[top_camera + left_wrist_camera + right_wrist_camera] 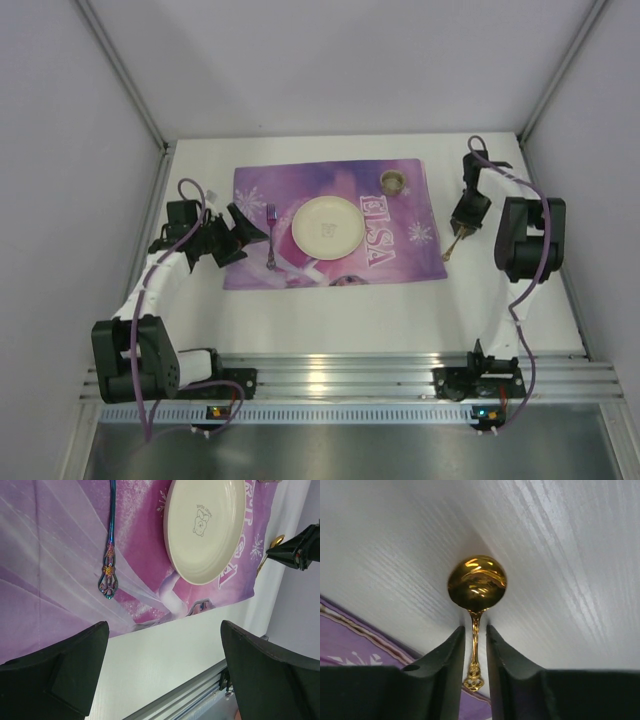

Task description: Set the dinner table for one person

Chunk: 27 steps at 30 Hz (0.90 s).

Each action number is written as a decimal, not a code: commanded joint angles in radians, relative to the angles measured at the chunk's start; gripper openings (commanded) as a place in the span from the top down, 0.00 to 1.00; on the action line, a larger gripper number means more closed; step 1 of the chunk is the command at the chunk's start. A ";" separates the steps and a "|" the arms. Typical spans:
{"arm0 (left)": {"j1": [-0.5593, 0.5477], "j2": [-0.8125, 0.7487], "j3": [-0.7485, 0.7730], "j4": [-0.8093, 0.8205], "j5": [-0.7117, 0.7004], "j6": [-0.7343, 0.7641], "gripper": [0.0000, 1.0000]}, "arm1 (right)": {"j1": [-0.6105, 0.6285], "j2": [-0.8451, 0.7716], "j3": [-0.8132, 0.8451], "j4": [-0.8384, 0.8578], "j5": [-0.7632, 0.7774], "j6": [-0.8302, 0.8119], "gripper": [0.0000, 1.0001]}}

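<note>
The dinner table point(330, 320) is a plain white top. A purple ELSA placemat point(400, 235) lies on it with a cream plate point(326, 226) in the middle, an iridescent fork point(270, 235) left of the plate and a small cup point(392, 181) at the far right. My left gripper point(248, 235) is open and empty just left of the fork; the fork point(110, 555) and plate point(205, 525) show ahead of it. My right gripper point(475, 627) straddles the handle of a gold spoon point(476, 582), with a thin gap on each side. The spoon point(452, 250) is at the placemat's right edge.
Grey walls enclose the table on three sides. An aluminium rail point(350, 375) with both arm bases runs along the near edge. The right gripper's tip point(295, 550) shows in the left wrist view beyond the placemat point(50, 555). The placemat's left part lies under the left fingers.
</note>
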 commanded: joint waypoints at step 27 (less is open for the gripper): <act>0.004 -0.016 0.080 -0.060 -0.009 0.051 0.02 | 0.373 -0.241 0.156 -0.043 0.017 -0.127 1.00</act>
